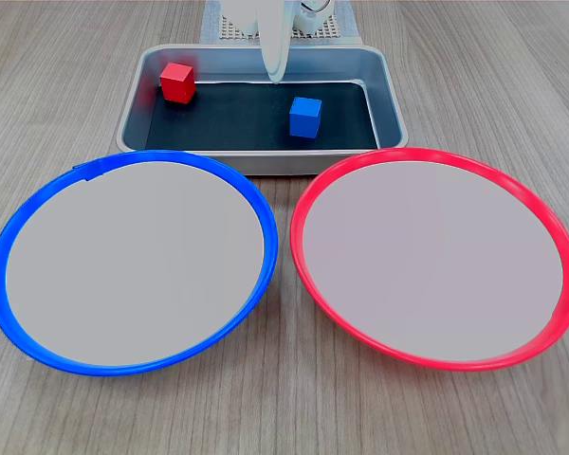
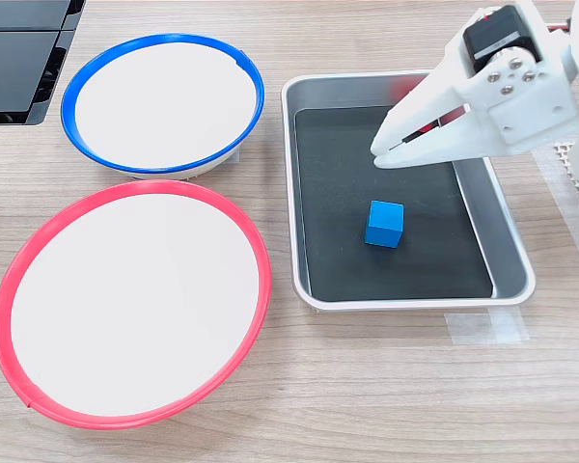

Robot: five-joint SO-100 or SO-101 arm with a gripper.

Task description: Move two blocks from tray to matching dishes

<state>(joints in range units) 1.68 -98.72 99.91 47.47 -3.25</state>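
Nearest in the first exterior view, the blue-rimmed dish and the red-rimmed dish lie side by side on the wooden tabletop, almost touching, and both pale centres are bare. Neither block has been delivered, so the task appears to be at its very start, with both transfers left to do.

Just behind the dishes sits the grey metal tray, its near wall close to both rims. Both cubes rest on the tray's black floor: the blue block toward the first exterior view's right and nearer the dishes, the red block toward the far left corner of the tray. In the second exterior view the red block is mostly hidden behind the arm, showing only as a sliver of red.

Farthest back, the white gripper hangs over the tray's floor, between the two blocks and touching neither. Its jaws appear nearly closed with only a thin gap, and they hold nothing. Judging by the tip's position in the second exterior view, either block could be the first target; the pictures do not settle which.
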